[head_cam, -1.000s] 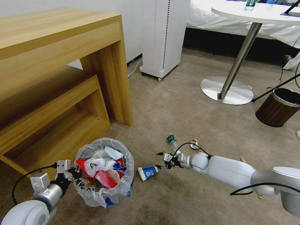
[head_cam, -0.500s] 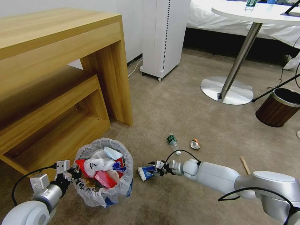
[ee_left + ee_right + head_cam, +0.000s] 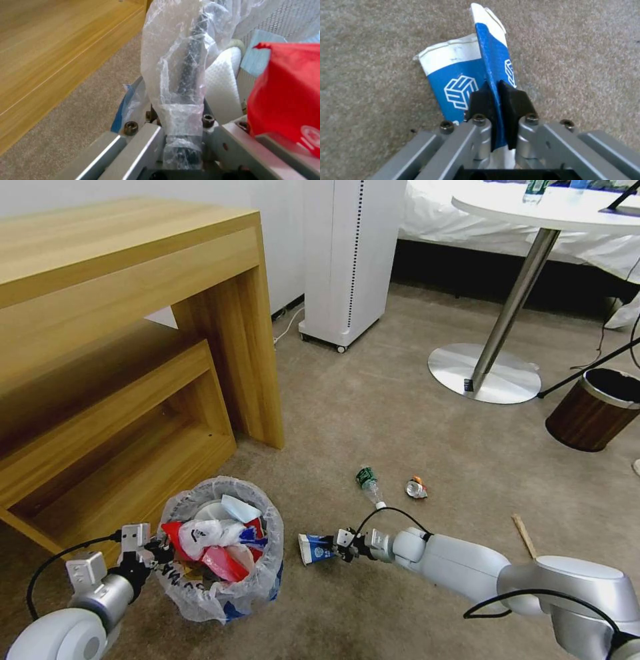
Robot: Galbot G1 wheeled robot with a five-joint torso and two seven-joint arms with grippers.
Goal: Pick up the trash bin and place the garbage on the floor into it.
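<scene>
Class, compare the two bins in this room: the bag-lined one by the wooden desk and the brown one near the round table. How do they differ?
The trash bin wears a crinkly plastic liner; the brown bin shows bare wood grain with a metal rim.
The trash bin is heaped with litter; the brown bin's opening looks dark.
The left end effector grips the trash bin's rim; nothing touches the brown bin.
Both are small and round.

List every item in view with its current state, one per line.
Trash bin: upright, nearly full, rim clamped.
Left gripper: shut on the bin's rim.
Blue-white cup: crushed, pinched.
Right gripper: shut on the cup.
Bottle: lying on the carpet.
Wooden stick: lying on the carpet.
</scene>
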